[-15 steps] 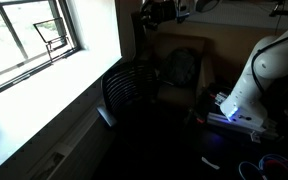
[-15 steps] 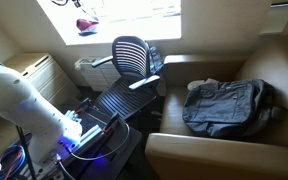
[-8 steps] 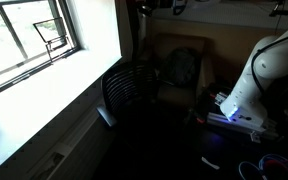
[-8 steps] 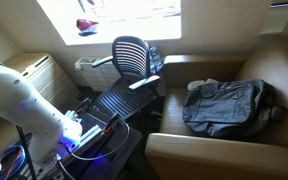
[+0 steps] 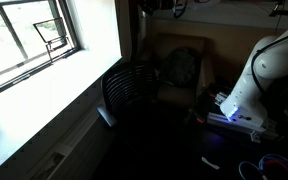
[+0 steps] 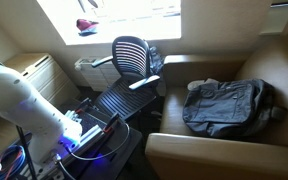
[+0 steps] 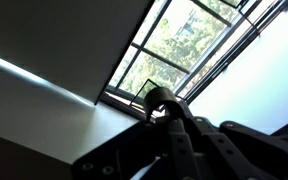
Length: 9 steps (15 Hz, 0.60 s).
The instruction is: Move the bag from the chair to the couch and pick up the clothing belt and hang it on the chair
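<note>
Across the couch (image 6: 199, 150) seat the bag (image 6: 229, 107) lies flat, its long axis running from the seat's front edge toward the backrest, with a pale fold at its chair-side end. A strip of cushion shows along the front edge, and the high back rises just behind the bag. The chair stands just beside the couch's arm, its ribbed back upright near the window wall. In the dim exterior view both are only dark shapes. My pincer (image 7: 174, 135) is a black silhouette against the bright window (image 7: 199, 40); it is together.
</note>
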{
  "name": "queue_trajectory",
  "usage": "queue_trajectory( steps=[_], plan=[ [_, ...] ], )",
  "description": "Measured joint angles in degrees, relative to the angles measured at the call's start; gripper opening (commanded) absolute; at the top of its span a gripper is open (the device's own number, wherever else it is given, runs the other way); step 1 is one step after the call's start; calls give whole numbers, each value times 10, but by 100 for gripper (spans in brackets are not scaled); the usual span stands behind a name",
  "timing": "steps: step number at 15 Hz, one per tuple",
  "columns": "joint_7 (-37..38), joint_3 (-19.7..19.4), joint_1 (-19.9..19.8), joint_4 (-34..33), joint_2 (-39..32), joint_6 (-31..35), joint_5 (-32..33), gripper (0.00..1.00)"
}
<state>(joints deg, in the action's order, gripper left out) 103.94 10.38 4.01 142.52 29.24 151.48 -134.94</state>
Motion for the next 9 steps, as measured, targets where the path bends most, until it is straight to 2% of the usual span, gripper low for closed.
queue_trajectory(
  steps=[1,4,5,7,9],
  plan=[
    [-39,-4,-5,-1,-1,1,-10,3],
    [-109,-5,-15,-7,-3,9,-53,23],
    [-111,-5,-15,-8,-3,12,-54,51],
    [-112,-9,-11,-8,-3,13,-54,55],
    [-104,-19,2,-7,-5,45,-40,69]
  ],
)
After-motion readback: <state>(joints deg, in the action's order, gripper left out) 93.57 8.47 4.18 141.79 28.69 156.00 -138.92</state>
